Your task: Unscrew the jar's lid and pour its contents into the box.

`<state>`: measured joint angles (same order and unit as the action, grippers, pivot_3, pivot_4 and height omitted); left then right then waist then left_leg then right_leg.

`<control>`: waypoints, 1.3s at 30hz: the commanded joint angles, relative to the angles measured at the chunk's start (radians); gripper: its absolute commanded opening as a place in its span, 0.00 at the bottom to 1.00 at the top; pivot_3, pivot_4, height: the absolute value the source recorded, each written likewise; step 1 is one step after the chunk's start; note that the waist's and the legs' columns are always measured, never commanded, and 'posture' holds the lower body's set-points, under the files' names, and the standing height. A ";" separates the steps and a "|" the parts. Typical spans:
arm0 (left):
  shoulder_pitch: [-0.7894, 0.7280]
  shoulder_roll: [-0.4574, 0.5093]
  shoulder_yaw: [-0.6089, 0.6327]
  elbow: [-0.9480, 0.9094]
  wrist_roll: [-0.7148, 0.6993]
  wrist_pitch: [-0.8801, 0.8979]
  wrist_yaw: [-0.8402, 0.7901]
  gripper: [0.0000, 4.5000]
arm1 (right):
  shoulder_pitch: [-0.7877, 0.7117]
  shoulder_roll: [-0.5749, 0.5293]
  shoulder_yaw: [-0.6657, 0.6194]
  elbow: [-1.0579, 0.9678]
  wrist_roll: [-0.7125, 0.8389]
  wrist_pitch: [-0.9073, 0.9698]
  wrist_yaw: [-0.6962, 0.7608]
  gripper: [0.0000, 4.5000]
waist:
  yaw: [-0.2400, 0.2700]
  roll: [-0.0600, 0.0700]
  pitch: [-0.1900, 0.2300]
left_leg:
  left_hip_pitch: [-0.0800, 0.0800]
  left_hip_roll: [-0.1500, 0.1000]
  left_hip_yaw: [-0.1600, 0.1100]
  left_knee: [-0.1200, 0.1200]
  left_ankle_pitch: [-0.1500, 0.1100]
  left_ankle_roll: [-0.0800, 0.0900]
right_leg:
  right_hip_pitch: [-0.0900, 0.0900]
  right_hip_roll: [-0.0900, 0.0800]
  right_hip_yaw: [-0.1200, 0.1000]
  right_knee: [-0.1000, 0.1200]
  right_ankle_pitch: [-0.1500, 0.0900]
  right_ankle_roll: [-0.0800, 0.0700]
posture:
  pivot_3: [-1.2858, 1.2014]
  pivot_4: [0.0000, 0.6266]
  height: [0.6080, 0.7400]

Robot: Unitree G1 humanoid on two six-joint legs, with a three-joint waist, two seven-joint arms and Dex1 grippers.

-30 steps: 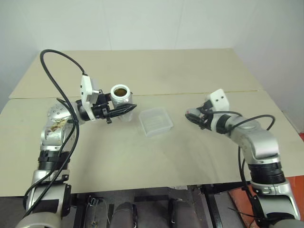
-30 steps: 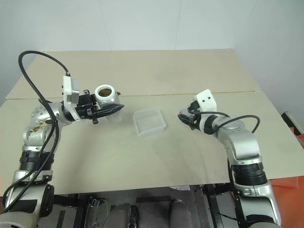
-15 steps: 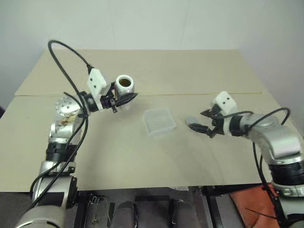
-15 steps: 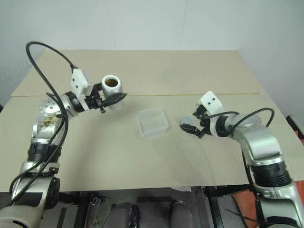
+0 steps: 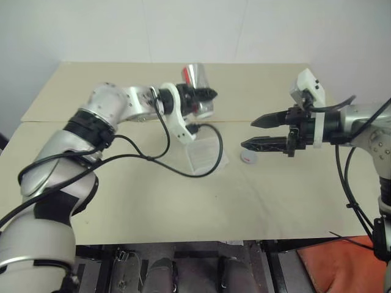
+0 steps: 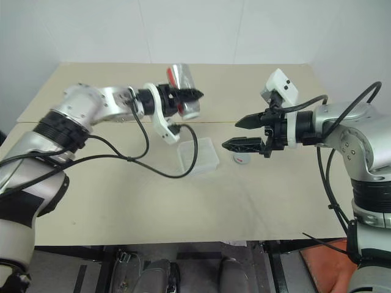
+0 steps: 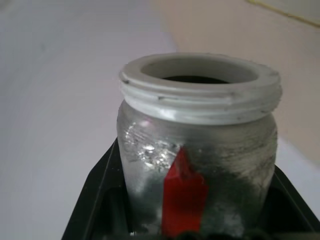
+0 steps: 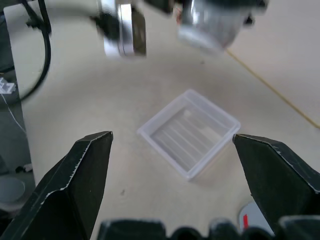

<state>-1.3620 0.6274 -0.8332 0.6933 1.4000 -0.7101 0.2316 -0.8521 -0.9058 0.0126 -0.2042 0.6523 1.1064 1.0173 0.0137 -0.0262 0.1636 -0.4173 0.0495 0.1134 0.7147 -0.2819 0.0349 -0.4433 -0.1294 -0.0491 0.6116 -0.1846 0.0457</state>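
Two grippers: the left gripper (image 5: 204, 97) is clamped on the jar (image 5: 197, 79), in the upper middle of the head view; the right gripper (image 5: 256, 132) hangs in the air at centre right, fingers spread wide and holding nothing.
Jar: uncapped and tipped over, so its base points to the top of the frame and its open mouth (image 7: 200, 80) faces down and away (in the left wrist view the white threaded rim is bare, with a red patch of label on the glass).
Lid: lies flat on the table (image 5: 153, 201), under the right gripper's lower finger, just to the right of the box (image 5: 206, 154).
Box: sits in the centre of the frame, below the jar; it looks bare inside in the right wrist view (image 8: 190, 132).
Contents: I cannot make out the brown lumps, either in the jar or in the box.
Step in hand: the unscrewing looks done; the pour is the job now.
Next move: the jar's mouth seems to sit toward the box's upper edge, so the left arm probably needs to bring it squarely over the box before tipping further.
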 commanded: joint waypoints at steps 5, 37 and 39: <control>0.029 0.003 -0.030 -0.040 0.054 0.070 0.068 0.51 | 0.010 0.009 -0.079 -0.067 0.063 0.057 -0.067 0.99 | 0.000 0.000 0.000 | -0.013 0.000 0.000 0.003 0.006 -0.008 | -0.014 0.000 0.000 0.003 0.000 0.000 | 0.52 0.24 1.00; 0.761 -0.252 0.863 -0.684 -1.546 1.050 -0.671 0.51 | 0.133 0.064 -0.106 -0.126 0.076 -0.099 -0.148 0.99 | -0.004 0.000 0.000 | -0.008 0.000 -0.001 0.015 0.004 -0.005 | -0.007 -0.001 0.002 0.011 0.000 0.001 | 0.52 0.24 1.00; 0.795 -0.264 0.879 -0.646 -1.542 1.005 -0.664 0.51 | 0.142 0.064 -0.099 -0.134 0.075 -0.100 -0.146 0.99 | -0.008 0.000 0.000 | -0.005 0.000 -0.002 0.014 0.004 -0.005 | -0.004 -0.001 0.002 0.011 0.000 0.002 | 0.52 0.24 1.00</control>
<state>-0.5825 0.3680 0.0214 0.0513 -0.1225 0.3062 -0.4425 -0.7051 -0.8338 -0.0558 -0.3056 0.7178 1.0286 0.8697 0.0059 -0.0259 0.1634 -0.4200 0.0496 0.1118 0.7280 -0.2777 0.0305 -0.4451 -0.1301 -0.0470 0.6217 -0.1851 0.0474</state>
